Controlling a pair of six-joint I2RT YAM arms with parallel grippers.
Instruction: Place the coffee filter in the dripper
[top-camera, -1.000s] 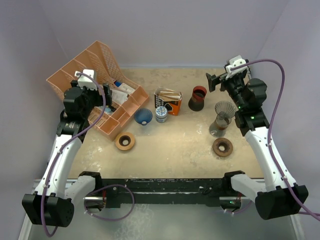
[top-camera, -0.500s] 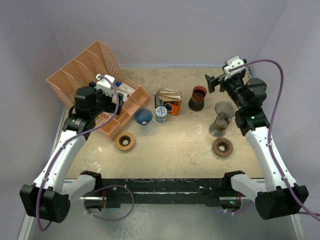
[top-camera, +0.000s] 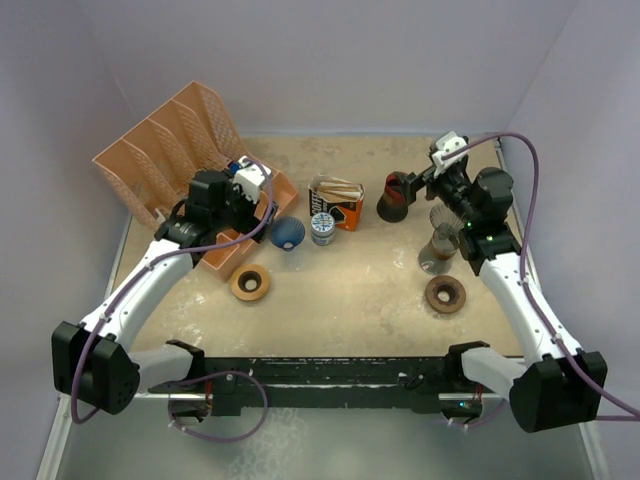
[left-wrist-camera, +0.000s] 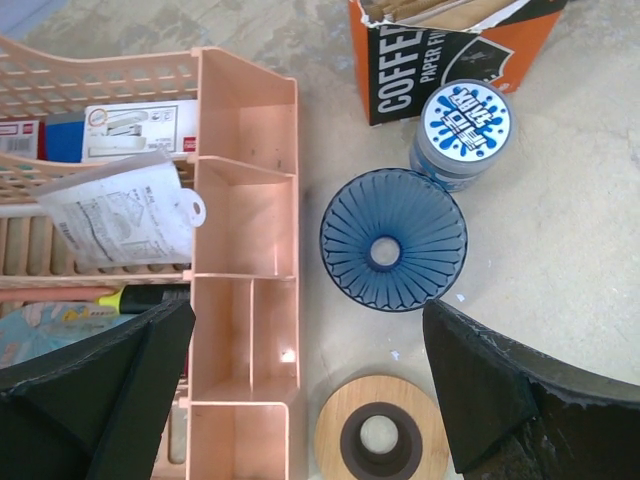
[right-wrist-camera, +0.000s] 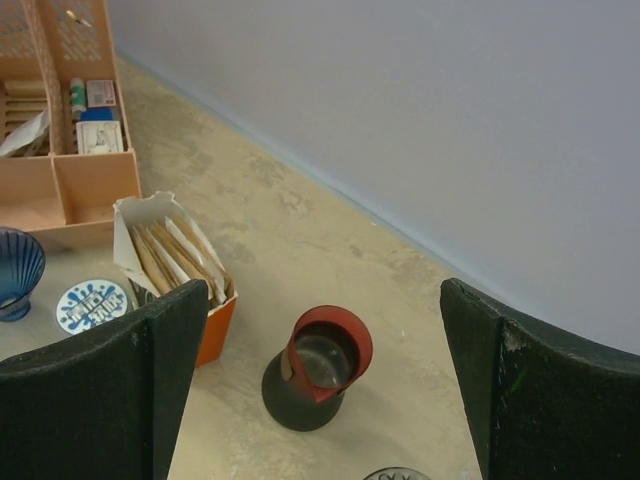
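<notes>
Left pincer (left-wrist-camera: 305, 335) hovered released over the mid-frame blue dripper (left-wrist-camera: 393, 252), likely to steady it; right pincer (right-wrist-camera: 322, 310), also released, faced the filter box (right-wrist-camera: 172, 262) at lower left, presumably to fetch one.

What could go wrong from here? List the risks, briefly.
1. The dripper sits close beside the tin and the organizer; the open left end effector above could shove it when lowering.
2. The filters stand packed in a torn box; pulling one may drag out several or tip the box.
3. The open right end effector hangs over the carafe and might bump it when reaching for the box.
</notes>
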